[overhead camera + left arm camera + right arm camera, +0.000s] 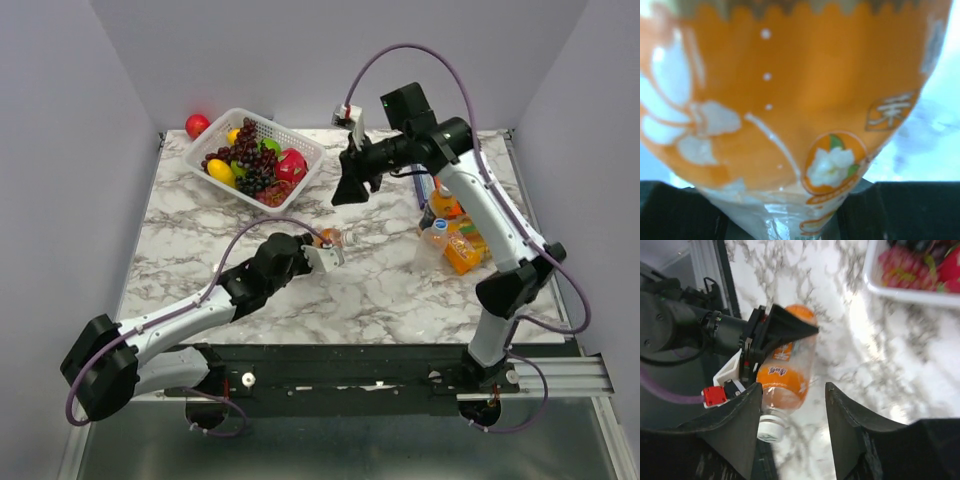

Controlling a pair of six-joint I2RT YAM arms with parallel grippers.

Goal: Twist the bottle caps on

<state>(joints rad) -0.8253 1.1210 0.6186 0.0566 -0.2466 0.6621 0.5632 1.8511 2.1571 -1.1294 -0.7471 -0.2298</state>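
Observation:
My left gripper (323, 252) is shut on an orange bottle (329, 238) and holds it on its side well above the table's middle. Its orange label (790, 90) fills the left wrist view, with the gripper (790, 222) clamped round it at the bottom. In the right wrist view the same bottle (786, 372) has a white cap (771, 429) on its neck. My right gripper (792, 390) hangs open above that bottle, apart from it, and stands behind it in the top view (349, 188). A clear bottle (432, 243) and another orange bottle (445, 204) stand at the right.
A white basket (300, 142) of fruit sits at the back left, with a red ball (197, 125) beyond it. An orange packet (463, 252) lies beside the bottles at the right. The basket's edge (900, 292) shows in the right wrist view.

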